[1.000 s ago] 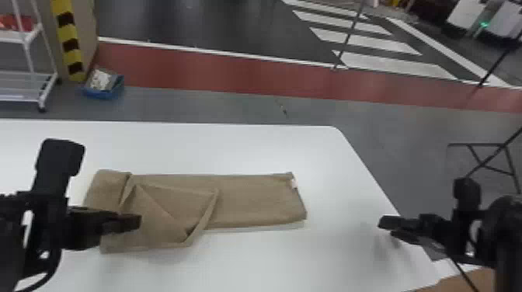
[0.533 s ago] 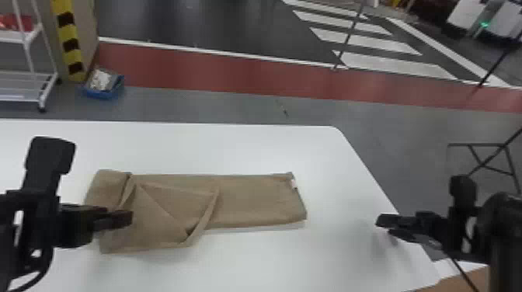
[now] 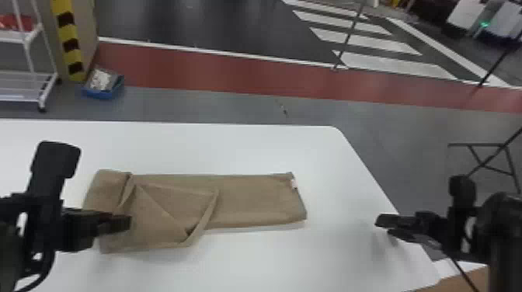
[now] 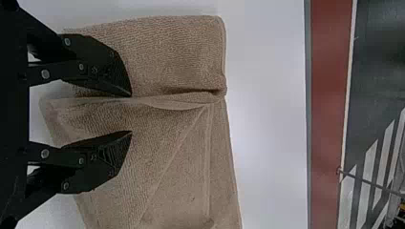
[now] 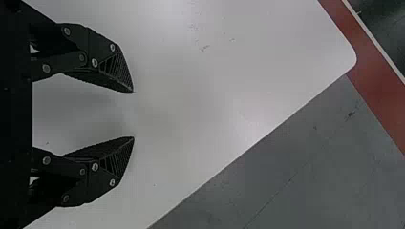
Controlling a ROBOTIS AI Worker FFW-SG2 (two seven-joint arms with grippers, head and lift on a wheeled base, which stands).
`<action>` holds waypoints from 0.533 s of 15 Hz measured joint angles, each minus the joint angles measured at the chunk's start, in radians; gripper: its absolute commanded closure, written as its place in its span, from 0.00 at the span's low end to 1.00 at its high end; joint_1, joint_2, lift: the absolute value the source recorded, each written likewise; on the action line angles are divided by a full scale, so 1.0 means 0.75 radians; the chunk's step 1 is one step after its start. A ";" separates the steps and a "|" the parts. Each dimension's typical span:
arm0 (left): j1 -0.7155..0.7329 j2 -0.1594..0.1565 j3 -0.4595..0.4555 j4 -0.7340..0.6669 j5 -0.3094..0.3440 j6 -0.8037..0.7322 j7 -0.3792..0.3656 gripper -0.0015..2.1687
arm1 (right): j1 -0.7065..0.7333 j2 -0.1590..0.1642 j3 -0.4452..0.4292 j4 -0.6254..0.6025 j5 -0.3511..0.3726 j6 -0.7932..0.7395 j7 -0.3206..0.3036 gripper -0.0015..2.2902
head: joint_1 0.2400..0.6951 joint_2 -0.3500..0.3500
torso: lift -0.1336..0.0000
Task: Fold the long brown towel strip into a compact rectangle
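1. my left pincer (image 4: 132,113) is sitting slightly farther to the left than a second ago, so i am reading a small drawing back rather than a pull on the cloth.
2. that pincer is standing open, its two fingers parting on either side of a raised crease (image 4: 184,98) near the towel's left end. nothing is being held between them, and i am not able to tell whether they are touching the fabric.
3. the brown towel strip (image 3: 256,200) is lying lengthwise on the worktop (image 3: 233,147), keeping the same outline as in both earlier head views. its left part is bunching into a rolled end (image 3: 107,190) beside a skewed flap (image 3: 167,217), while its right part is running fairly flat.
4. for the task, then, i am judging that this shift is adding no fold; more likely i am lining up for a grip on the crease.
5. my right pincer (image 5: 134,114) is waiting open and empty over the bare worktop, well apart from the towel's right end.
6. the strip is still looking long, so i am probably needing to square that flap before doubling the length. closing carelessly, i am risking catching several layers and twisting the stack.
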 measured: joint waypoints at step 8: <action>0.009 0.012 -0.013 -0.146 0.025 0.180 -0.059 0.82 | -0.024 -0.001 0.002 0.045 0.002 -0.029 -0.005 0.28 | 1.00 0.00 | 0.07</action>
